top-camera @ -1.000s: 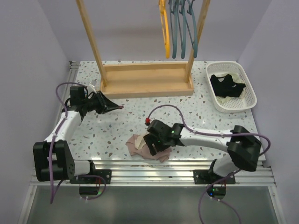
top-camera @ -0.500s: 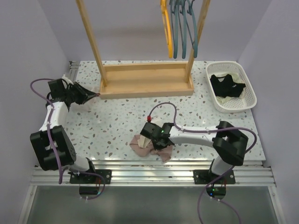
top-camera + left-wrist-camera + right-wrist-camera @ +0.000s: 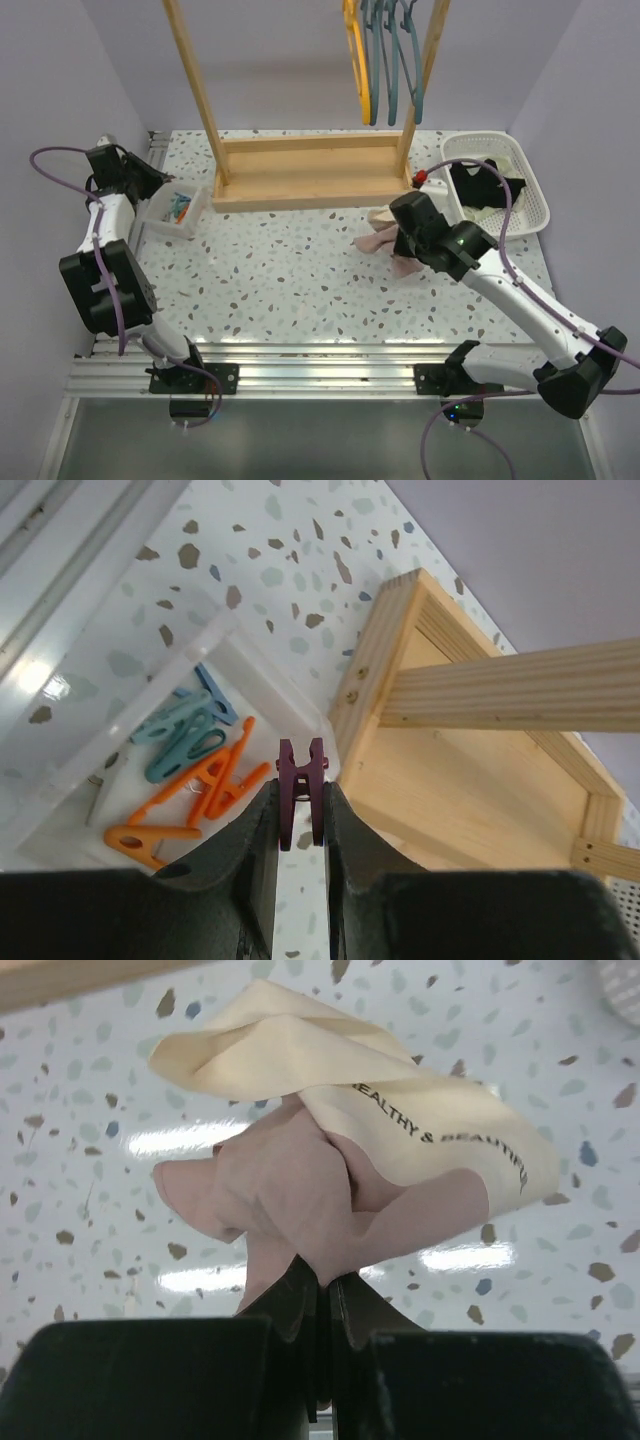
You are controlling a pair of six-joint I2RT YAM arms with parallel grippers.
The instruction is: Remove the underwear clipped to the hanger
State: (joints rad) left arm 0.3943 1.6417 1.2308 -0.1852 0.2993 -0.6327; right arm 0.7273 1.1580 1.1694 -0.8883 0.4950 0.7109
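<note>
While the right gripper (image 3: 322, 1290) clamps its jaws tight together on a fold of the pink underwear (image 3: 300, 1200), the garment sits bunched in a crumpled bundle at the fingertips. From the right wrist, its cream waistband, printed with dark letters, slants from upper left to lower right across the top of the bundle, and the pink cloth bulges below it. From above, the bundle's long axis runs roughly left to right, trailing out to the left of the gripper over the table (image 3: 300, 280), in front of the right end of the wooden frame (image 3: 310, 175) and just left of the white basket (image 3: 535, 195). Whether it touches the tabletop I cannot tell.

Inside that basket lies the black underwear (image 3: 487, 185), spread on a pale cloth (image 3: 485, 213), its long axis running across the basket from left to right.

At the far left, the left gripper (image 3: 300, 815) has its jaws closed on a purple peg (image 3: 301, 780), which stands upright between the fingertips, pointing away from the wrist. It hangs over the far side of a white tray (image 3: 152, 218) that holds loose pegs (image 3: 190, 770) in orange, teal and blue.
</note>
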